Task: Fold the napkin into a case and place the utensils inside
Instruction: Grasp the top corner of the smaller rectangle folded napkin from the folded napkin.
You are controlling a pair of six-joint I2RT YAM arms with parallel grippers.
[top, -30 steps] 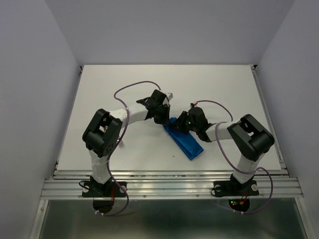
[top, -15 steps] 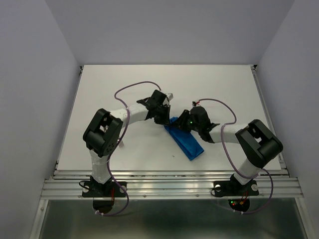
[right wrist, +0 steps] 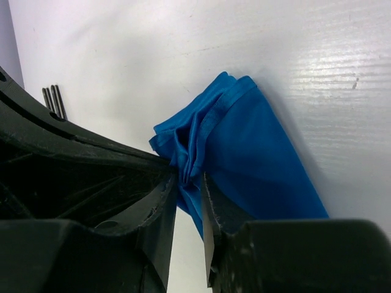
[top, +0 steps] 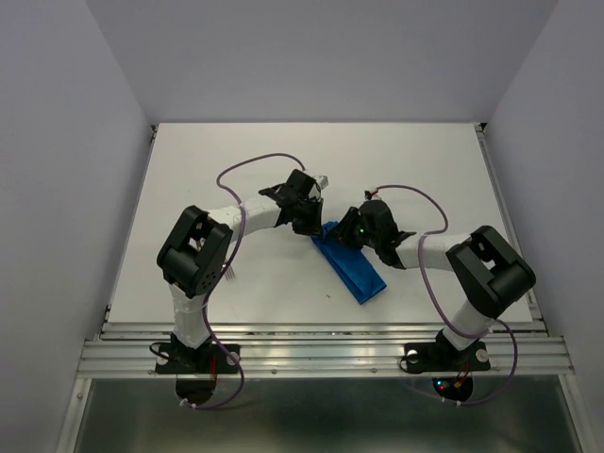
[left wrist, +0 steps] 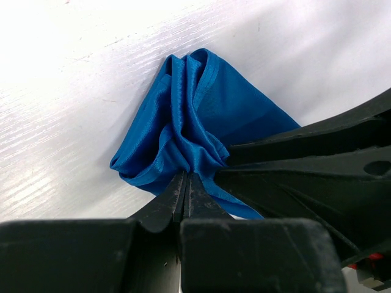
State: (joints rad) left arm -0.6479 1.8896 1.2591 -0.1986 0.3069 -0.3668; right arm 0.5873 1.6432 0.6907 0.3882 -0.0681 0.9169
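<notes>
Both arms bend inward over the white table (top: 425, 170) and their wrists meet tip to tip. The left gripper (left wrist: 185, 181) has its fingers pressed together, pinching a bunched corner of the one bright blue, thin cloth napkin (left wrist: 195, 110). The right gripper (right wrist: 190, 180) is closing on the same bunch from the opposite side. The rest of the napkin lies as a narrow flat strip under the right wrist. Beyond the left gripper, only the dark thin tines of one fork (right wrist: 54, 101) show.
</notes>
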